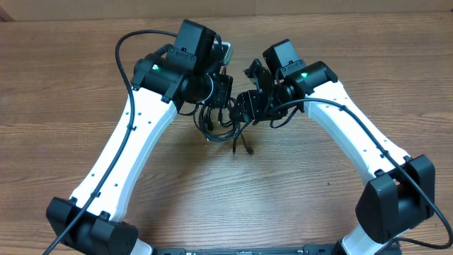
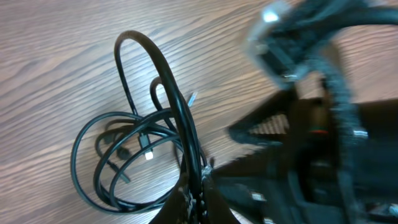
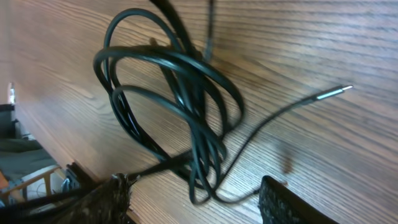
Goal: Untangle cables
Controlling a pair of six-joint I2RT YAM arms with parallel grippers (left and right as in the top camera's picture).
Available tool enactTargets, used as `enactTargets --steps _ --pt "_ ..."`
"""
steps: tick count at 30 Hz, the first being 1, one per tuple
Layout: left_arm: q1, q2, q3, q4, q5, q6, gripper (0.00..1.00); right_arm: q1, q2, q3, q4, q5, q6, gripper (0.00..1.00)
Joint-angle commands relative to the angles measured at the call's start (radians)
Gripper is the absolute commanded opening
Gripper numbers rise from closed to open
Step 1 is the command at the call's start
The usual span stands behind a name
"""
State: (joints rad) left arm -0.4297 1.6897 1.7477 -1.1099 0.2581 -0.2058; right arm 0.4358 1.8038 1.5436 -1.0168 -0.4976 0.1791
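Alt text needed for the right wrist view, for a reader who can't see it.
A tangled bundle of looping black cables fills the middle, over a wooden table. One loose strand trails right to a silver plug. The right gripper frames the bottom edge, jaws wide apart around the lowest loops.

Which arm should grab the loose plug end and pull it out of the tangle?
Right. The right fingers stand open with the cables and the loose plug end just ahead. The left fingers are shut on the cables, likely better as anchor.
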Motion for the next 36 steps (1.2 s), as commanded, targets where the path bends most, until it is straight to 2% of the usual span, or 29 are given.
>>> enactTargets --steps 1,5,8,9,16,28,36 --pt "0.006 -0.093 0.060 0.023 0.111 0.008 0.04 0.001 -0.010 0.014 0.023 -0.063 -0.012 0.59" --pt "0.006 -0.133 0.071 0.023 0.133 0.008 0.04 0.001 -0.010 0.014 0.030 -0.054 -0.011 0.43" --pt "0.006 -0.156 0.073 0.024 0.127 0.008 0.04 0.001 -0.010 0.014 0.030 -0.021 0.002 0.10" --pt "0.006 -0.160 0.073 0.023 0.126 0.009 0.04 0.001 -0.010 0.014 0.029 -0.011 0.007 0.04" --pt "0.006 -0.122 0.066 -0.051 0.000 0.008 0.04 0.001 -0.010 0.014 0.013 0.003 0.003 0.04" --pt "0.006 0.142 0.022 -0.149 -0.122 0.008 0.04 0.000 -0.020 0.027 -0.026 0.059 -0.022 0.04" --pt "0.013 0.237 0.022 -0.168 -0.290 -0.010 0.04 0.000 -0.076 0.076 -0.043 0.072 -0.028 0.04"
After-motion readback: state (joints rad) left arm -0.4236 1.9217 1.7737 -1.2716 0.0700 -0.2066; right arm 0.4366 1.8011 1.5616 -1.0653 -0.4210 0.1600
